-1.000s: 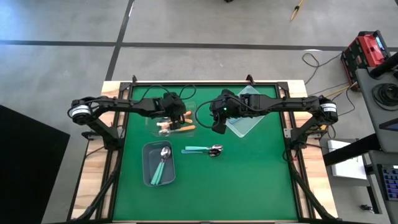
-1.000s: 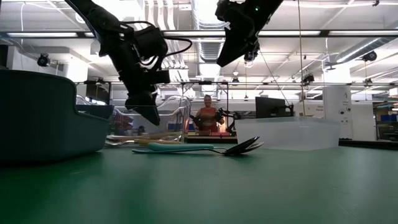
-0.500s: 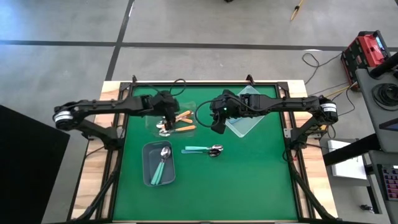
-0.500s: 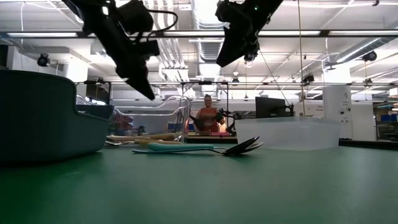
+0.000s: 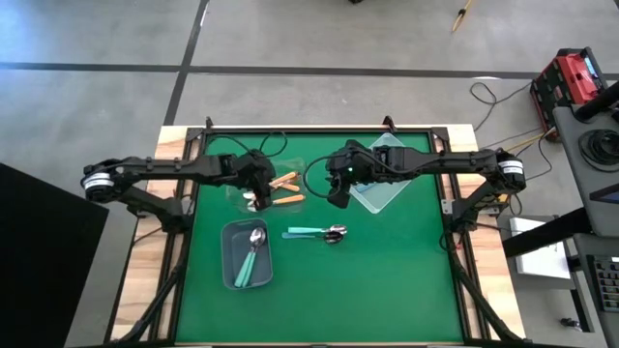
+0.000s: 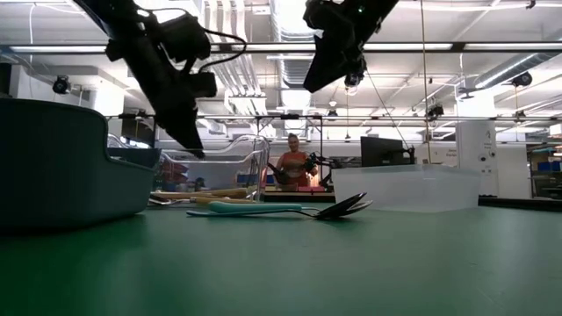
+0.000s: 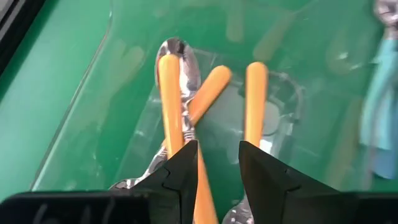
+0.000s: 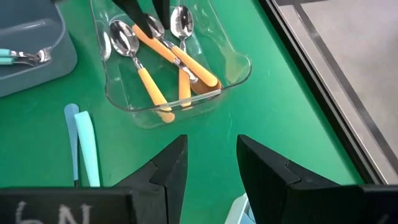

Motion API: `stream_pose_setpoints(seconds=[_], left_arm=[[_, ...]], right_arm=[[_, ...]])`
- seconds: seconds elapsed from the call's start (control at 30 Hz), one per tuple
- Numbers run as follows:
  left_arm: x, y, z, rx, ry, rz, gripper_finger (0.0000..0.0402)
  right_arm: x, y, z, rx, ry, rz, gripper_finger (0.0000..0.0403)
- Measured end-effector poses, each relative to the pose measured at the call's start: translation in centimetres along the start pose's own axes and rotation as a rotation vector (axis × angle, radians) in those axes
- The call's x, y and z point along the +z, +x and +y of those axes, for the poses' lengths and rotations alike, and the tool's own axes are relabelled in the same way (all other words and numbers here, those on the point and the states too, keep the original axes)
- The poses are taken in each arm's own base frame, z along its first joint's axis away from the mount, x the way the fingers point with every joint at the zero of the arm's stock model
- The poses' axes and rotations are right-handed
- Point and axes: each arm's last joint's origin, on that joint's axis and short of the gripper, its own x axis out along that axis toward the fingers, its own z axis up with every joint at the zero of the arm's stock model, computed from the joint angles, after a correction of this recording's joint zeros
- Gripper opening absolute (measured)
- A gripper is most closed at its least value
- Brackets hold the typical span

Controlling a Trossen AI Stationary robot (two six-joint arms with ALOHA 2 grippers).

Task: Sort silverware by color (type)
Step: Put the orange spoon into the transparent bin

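Several orange-handled spoons [image 7: 171, 93] lie crossed in a clear bin [image 5: 295, 166], also seen in the right wrist view as orange spoons [image 8: 161, 59]. My left gripper [image 7: 217, 165] hovers open just above them [image 6: 189, 145]; its fingers stand over the handles and touch nothing. Two teal spoons [image 5: 314, 233] lie flat on the green mat, bowls toward the table's right. More teal spoons [image 5: 251, 259] rest in a grey bin [image 5: 228, 253]. My right gripper [image 5: 336, 196] hangs open, high above the mat [image 6: 316, 79], holding nothing.
A second clear bin [image 5: 382, 184] sits at the table's far right, beside my right arm. The grey bin's wall [image 6: 61, 167] stands tall at the near left. Open green mat stretches across the table's near half. A person [image 6: 292, 162] stands far behind the table.
My left gripper has risen out of the clear bin, drawn a little toward the table's left, then dipped slightly again. More orange handles show in the bin now than a second ago.
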Motion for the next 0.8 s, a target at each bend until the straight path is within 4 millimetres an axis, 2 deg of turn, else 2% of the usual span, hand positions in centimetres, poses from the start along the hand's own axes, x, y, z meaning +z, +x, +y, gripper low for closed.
stream_pose_setpoints(seconds=[0.5, 0.8], left_arm=[[-0.6, 3.8, -0.2, 0.014, -0.019, 0.121, 0.0096], [-0.1, 4.4, 0.0, 0.072, -0.011, 0.129, 0.0096]], right_arm=[[0.0, 0.0, 0.0, -0.001, -0.001, -0.004, 0.013], [0.0, 0.0, 0.0, -0.001, 0.001, -0.004, 0.013]])
